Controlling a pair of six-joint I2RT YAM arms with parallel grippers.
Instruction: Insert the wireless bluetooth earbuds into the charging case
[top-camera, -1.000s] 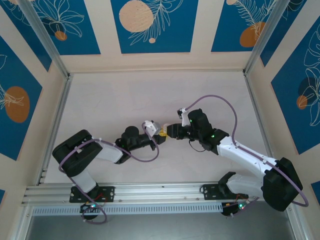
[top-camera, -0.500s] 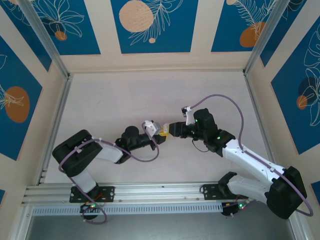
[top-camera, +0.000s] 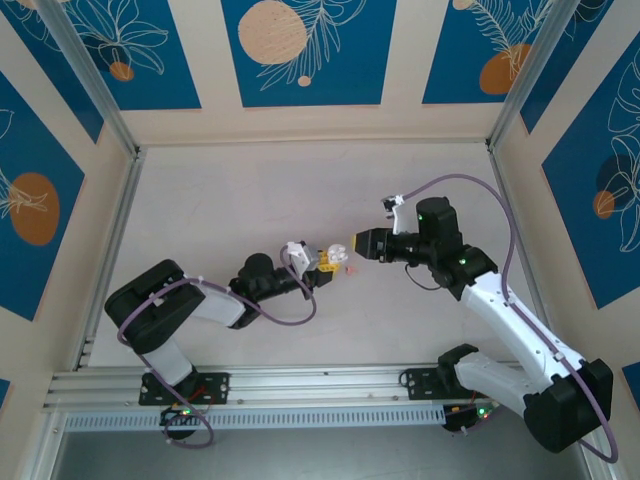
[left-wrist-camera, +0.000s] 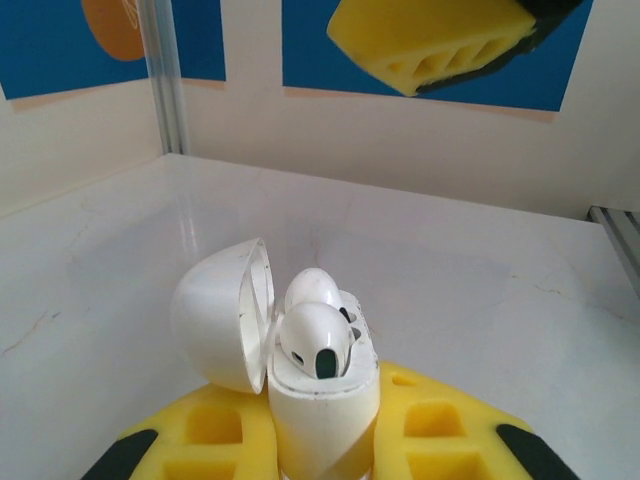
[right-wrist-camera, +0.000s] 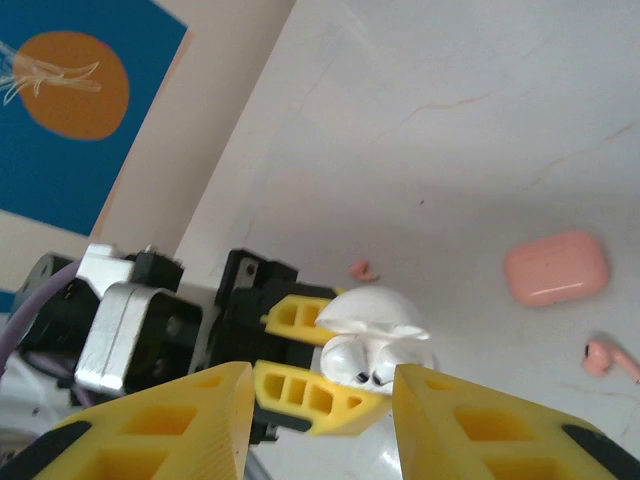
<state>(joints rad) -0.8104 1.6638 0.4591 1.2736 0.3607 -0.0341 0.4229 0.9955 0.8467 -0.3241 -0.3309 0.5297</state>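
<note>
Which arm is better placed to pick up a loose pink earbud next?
Right. The right gripper hangs open and empty, with a pink earbud and the closed pink case on the table in its wrist view. The left gripper is shut on the open white case.

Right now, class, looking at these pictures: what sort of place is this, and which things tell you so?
Probably a robot test cell in a lab: a left arm and a right arm bolted to a metal rail, at a pale table boxed in by patterned blue wall panels.
</note>
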